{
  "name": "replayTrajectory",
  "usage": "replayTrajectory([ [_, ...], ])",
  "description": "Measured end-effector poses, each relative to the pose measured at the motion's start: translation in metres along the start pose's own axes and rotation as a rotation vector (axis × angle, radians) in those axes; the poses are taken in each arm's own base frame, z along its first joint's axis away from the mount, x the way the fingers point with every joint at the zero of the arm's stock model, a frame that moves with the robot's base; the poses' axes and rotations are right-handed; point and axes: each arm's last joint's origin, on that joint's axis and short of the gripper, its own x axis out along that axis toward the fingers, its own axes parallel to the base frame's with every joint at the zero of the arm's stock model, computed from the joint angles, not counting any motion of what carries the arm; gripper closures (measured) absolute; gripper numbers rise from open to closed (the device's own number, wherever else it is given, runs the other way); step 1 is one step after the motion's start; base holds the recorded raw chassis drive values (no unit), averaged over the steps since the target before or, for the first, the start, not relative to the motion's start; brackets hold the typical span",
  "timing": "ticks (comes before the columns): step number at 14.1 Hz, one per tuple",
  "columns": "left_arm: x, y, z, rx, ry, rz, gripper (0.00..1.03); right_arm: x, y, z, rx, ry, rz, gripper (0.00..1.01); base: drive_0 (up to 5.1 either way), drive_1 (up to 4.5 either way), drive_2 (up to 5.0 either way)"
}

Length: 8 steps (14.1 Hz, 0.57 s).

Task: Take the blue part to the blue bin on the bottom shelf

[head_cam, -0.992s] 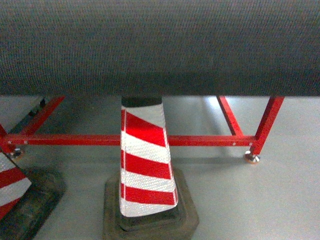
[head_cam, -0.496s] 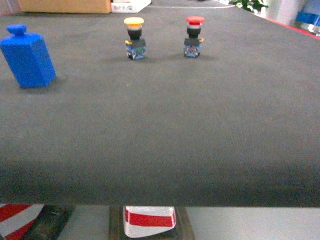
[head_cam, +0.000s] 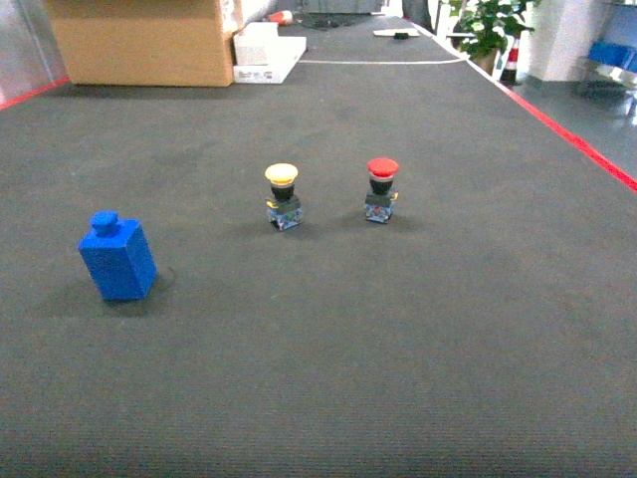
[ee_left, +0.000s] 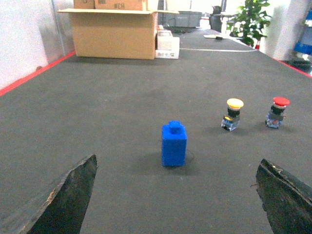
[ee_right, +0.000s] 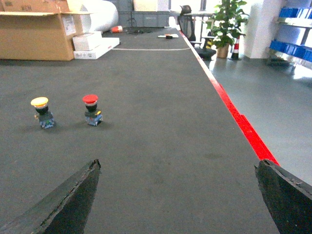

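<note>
I am looking down across a dark grey worktop (head_cam: 398, 349) with a red strip along its right edge. The blue part (head_cam: 117, 259) is standing upright toward the left edge, alone, nothing touching it. Nearer the middle, a yellow-capped push button (head_cam: 283, 195) and a red-capped push button (head_cam: 381, 188) are standing side by side, well apart from the blue part, the red one to the right. A cardboard box (head_cam: 139, 40) is sitting at the far left corner with a flat white box (head_cam: 267, 50) just beside it.

The left gripper (ee_left: 175, 195) is hanging spread wide over the mat, the blue part showing between its fingertips but farther off. The right gripper (ee_right: 178, 195) is likewise gaping, holding nothing, with both buttons off to its left.
</note>
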Motion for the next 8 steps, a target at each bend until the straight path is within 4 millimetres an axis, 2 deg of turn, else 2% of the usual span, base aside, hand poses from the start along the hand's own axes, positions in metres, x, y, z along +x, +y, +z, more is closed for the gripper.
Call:
replayTrajectory([
  [8, 0.0000, 0.0000, -0.0004, 0.000, 0.005, 0.000, 0.05, 0.0000, 0.0000, -0.0005, 0.000, 0.005, 0.000, 0.03, 0.0, 0.00, 0.0],
])
